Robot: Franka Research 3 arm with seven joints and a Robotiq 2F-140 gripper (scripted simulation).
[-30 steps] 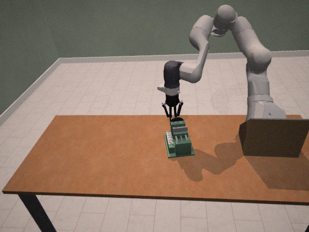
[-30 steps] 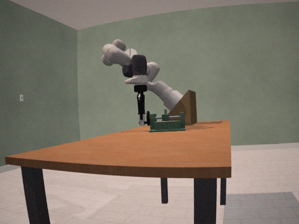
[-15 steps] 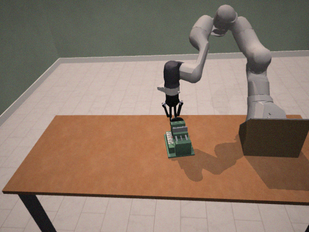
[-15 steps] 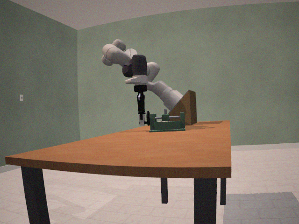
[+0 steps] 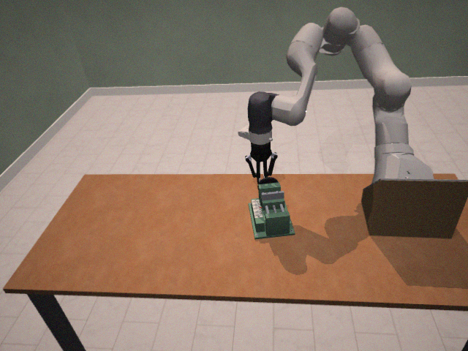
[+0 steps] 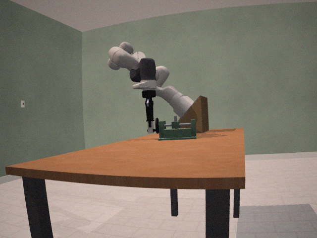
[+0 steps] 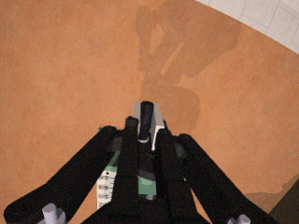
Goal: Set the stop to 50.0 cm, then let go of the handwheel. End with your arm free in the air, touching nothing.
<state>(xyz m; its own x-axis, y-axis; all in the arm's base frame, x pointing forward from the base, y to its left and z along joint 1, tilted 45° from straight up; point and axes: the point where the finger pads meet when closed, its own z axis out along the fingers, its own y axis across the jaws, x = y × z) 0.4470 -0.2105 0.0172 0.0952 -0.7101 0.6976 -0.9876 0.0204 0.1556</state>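
A green stop fixture (image 5: pixel 271 216) stands on the brown table, with grey rods along its top and a small scale strip on its left side. It also shows in the side view (image 6: pixel 177 130). A black handwheel (image 6: pixel 156 125) sits on the fixture's far end; in the overhead view it shows as a dark disc (image 5: pixel 268 180) at the fixture's back. My gripper (image 5: pixel 263 176) points straight down and is shut on the handwheel (image 7: pixel 146 122). In the wrist view the black fingers clamp the wheel's dark handle peg, and most of the fixture is hidden beneath them.
The arm's base sits behind a brown wedge-shaped block (image 5: pixel 414 208) at the table's right back. The table's back edge lies just behind the handwheel.
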